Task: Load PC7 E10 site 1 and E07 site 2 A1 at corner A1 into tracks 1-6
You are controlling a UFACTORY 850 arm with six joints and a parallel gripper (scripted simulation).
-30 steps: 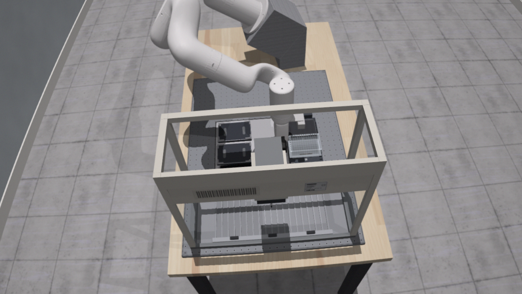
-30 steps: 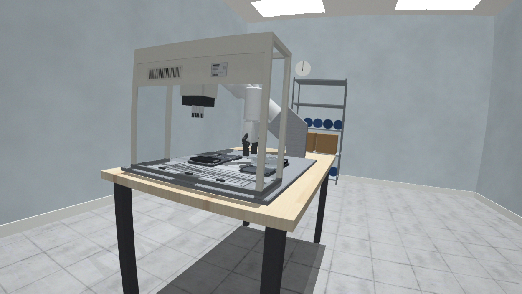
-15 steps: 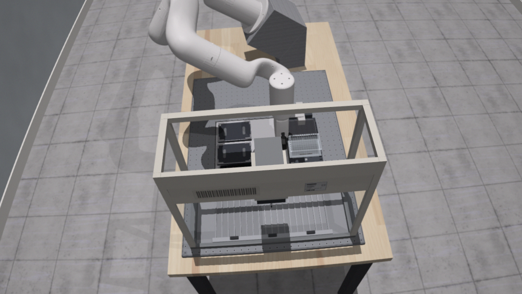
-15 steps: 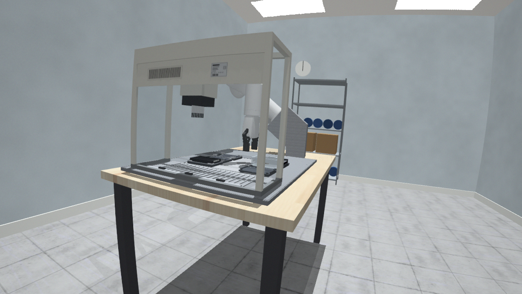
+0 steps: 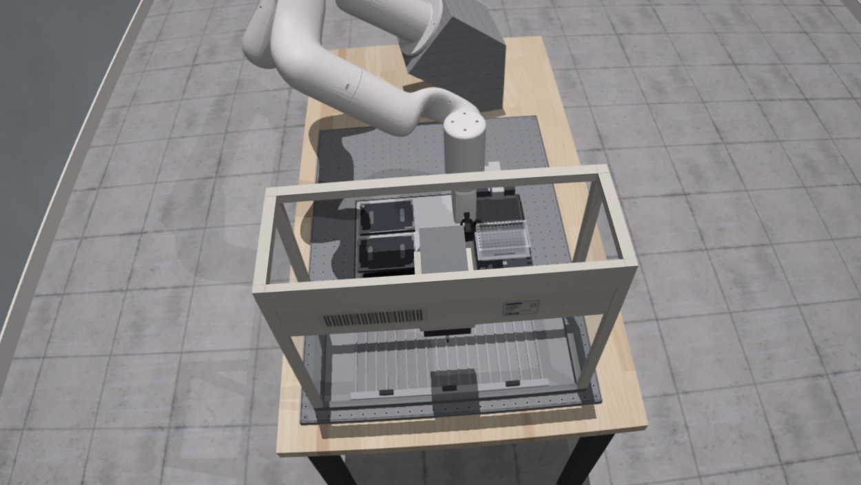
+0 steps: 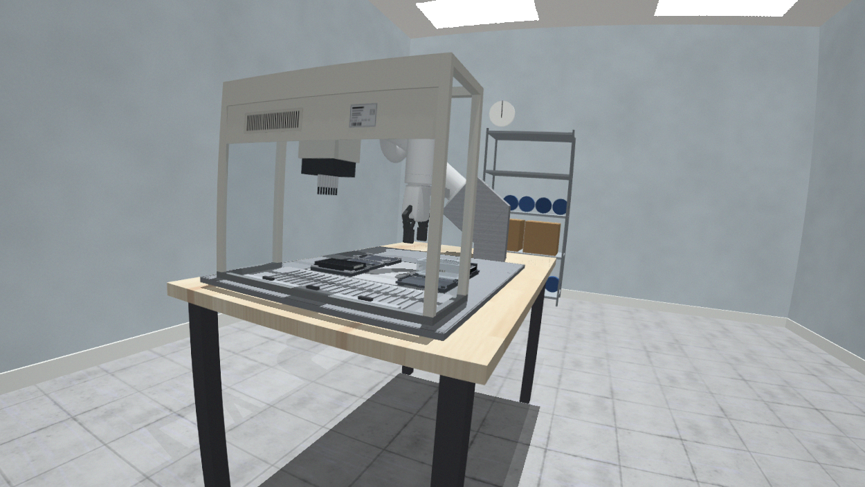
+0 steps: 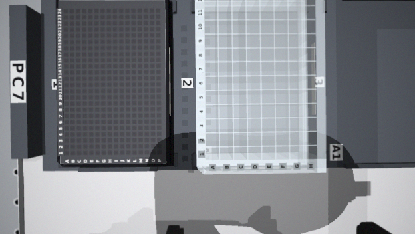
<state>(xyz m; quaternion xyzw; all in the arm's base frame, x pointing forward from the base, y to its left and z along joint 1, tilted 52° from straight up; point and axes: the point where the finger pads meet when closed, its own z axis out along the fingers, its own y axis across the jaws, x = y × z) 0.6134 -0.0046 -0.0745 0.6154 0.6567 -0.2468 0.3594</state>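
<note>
The carrier PC7 lies on the apron in front of the rails; its labelled handle is at the left of the wrist view. The dark 384-well plate E10 sits on site 1, flat as far as I can tell. The clear deep-well block E07 stands on site 2 with its A1 well at the lower left. Site 3 is bare, with its A1 mark. My gripper is open and empty, raised above the apron beside the carrier. Its fingertips show at the bottom edge.
Two dark nests lie beside the apron; the third is hidden behind the instrument frame's beam. The pipetting head hangs under the frame. The lamps behind the tracks look dark.
</note>
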